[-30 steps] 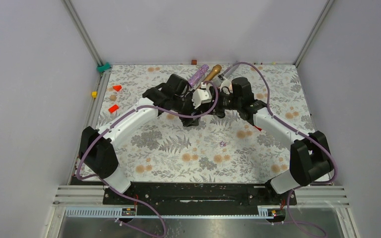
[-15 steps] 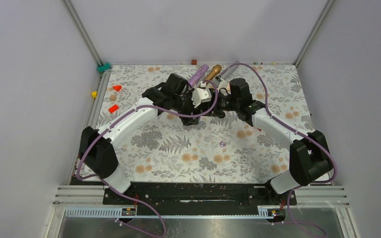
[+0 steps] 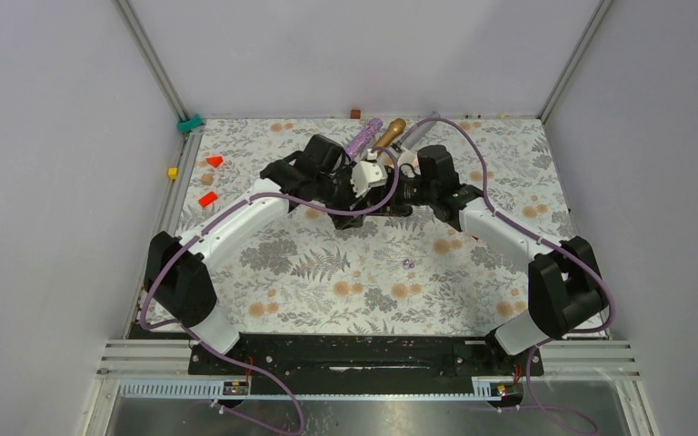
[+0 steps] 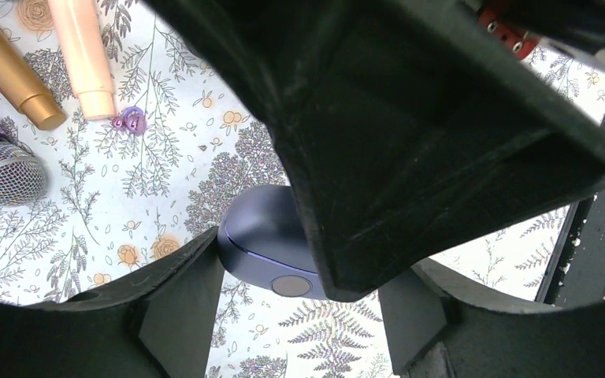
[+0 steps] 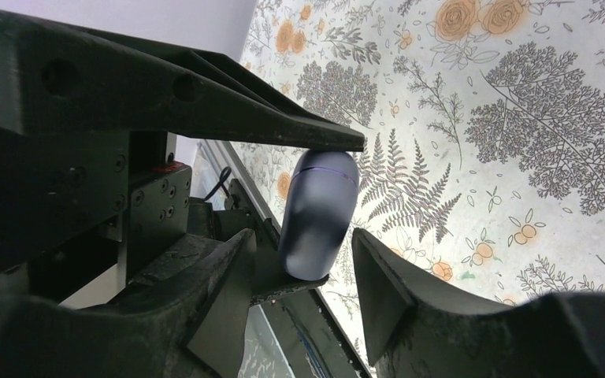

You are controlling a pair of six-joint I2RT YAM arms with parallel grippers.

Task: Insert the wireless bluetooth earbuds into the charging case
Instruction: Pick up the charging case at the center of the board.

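You had the shut charging case clamped in your left fingers. Your right fingers straddled it, not yet gripping. Next, likely, lift the lid.

A glossy purple earbud lies on the counter, well apart from the closed, dark bluish, pebble-shaped charging case.

The left arm and right arm are wearing white shells on their long links, with black blocks at the joints. Purple cables are looping along both. In the right wrist view, small screws are dotting a black housing at nine o'clock, and matte black fingers are showing at six o'clock.
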